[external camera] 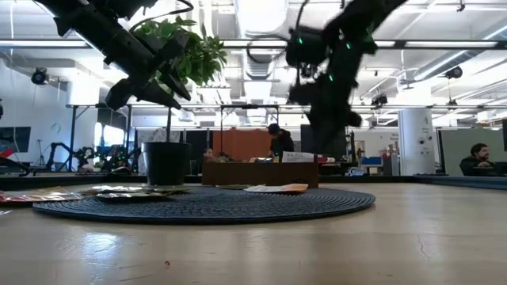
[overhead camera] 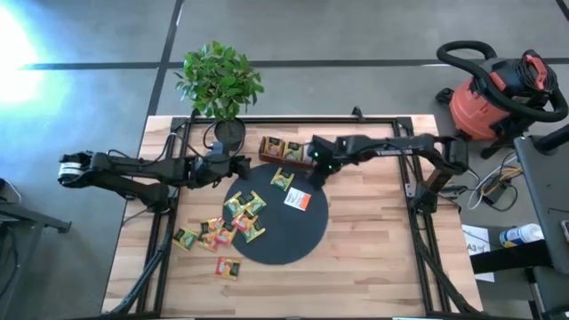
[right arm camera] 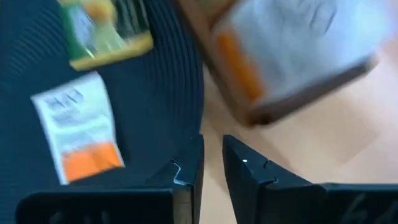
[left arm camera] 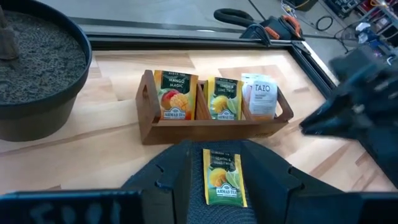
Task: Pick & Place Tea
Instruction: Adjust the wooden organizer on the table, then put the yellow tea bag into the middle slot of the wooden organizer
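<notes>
Tea sachets lie flat on the black disc: a yellow-green one, a white-and-orange one and a cluster. A few more rest on the wood. Three sachets stand upright in the wooden tray. My left gripper hovers open above the disc's far left rim, facing the tray. My right gripper points down over the disc's far edge beside the tray. Its fingers stand a narrow gap apart with nothing between them.
A potted plant stands at the far edge, left of the tray, its pot close to my left gripper. A red vacuum sits on the floor beyond the table's right side. People show in the room behind.
</notes>
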Tool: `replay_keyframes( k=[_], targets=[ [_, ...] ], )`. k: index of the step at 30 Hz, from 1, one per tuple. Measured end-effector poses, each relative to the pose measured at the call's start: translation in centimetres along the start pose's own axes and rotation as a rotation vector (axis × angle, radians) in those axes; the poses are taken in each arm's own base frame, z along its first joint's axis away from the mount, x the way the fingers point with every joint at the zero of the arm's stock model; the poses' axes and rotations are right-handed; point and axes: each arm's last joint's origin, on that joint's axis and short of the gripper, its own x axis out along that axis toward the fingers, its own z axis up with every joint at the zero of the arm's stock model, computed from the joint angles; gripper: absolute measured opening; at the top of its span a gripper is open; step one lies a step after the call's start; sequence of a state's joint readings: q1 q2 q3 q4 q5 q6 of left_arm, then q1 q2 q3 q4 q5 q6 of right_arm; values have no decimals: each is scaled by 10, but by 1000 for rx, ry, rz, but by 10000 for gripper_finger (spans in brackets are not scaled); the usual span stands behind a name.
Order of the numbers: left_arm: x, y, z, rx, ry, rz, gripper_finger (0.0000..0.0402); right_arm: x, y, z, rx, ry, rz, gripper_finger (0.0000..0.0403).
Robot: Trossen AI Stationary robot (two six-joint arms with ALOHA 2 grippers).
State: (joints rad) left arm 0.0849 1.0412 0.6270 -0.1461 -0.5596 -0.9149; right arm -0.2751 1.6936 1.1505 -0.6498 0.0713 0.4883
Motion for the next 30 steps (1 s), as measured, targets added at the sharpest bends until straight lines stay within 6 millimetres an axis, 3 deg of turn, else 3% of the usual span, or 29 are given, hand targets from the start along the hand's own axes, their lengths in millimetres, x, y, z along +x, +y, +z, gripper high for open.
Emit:
replay_keyframes(
  k=[6, 9, 19, 23, 30],
  targets=[
    [0, 0, 0, 3, 1, -1, 113, 24, -5, -20, 47, 4, 22, 52],
    [0, 0, 0, 3, 3, -3, 113, 24, -6, -14, 74, -67, 37, 52],
    [0, -1, 0, 6, 25, -28, 113, 31, -39, -3, 186, -89, -68, 52],
    [1, -4, -3, 67, 92, -85, 113, 23, -40, 5, 170, -120, -57, 52],
    [16, -18, -12, 221, 178, -283, 113, -9, -10, 2, 76, -168, 62, 52]
  ],
)
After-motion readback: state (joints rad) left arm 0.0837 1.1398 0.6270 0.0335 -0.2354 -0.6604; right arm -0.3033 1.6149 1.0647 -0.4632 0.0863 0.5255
